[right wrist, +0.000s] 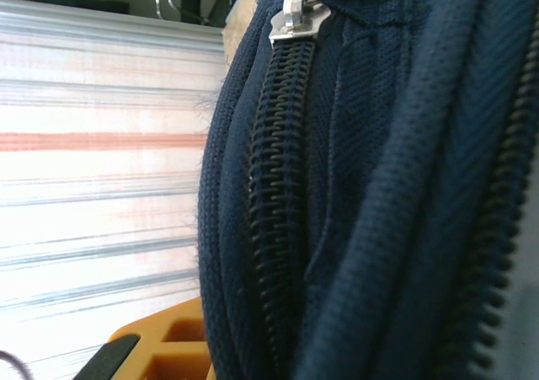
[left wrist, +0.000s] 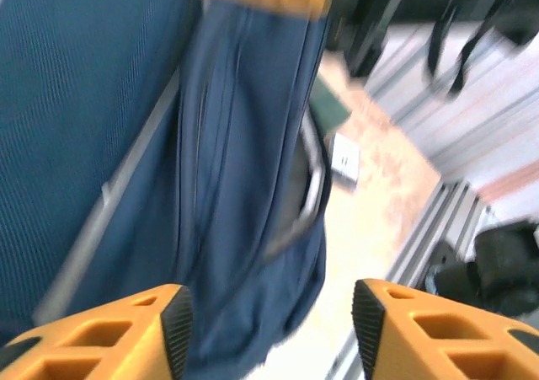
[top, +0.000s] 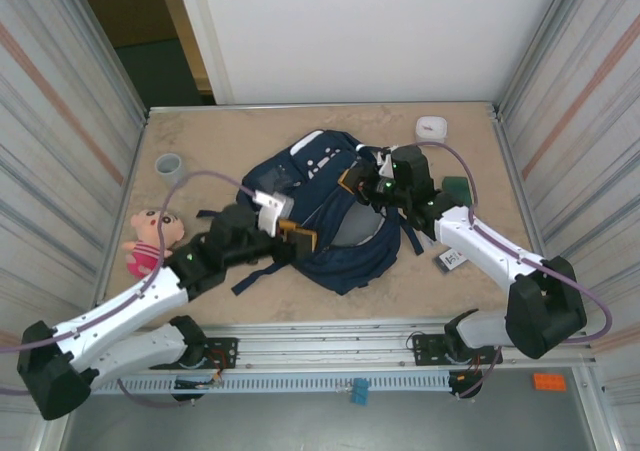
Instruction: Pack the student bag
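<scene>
Backpack work, as I see it from my station: the student bag (top: 335,226) lies flat in the middle of the table (top: 240,136), its mouth gaping toward the arm bases. My left gripper (top: 293,233) sits at the bag's left-arm edge, fingers (left wrist: 126,334) spread apart with nothing between them but blue fabric and bare tabletop beyond. My right gripper (top: 357,181) is at the bag's upper edge on the right-arm side. Up close, one orange finger (right wrist: 168,342) presses against a fold beside the zipper, whose silver pull (right wrist: 295,9) sits higher up. The other finger is hidden behind cloth, and the pincer looks clamped on that fold. A plush doll (top: 150,239) lies well off the bag's left-arm side, and a small white case (top: 431,127) sits beyond its far right corner.
</scene>
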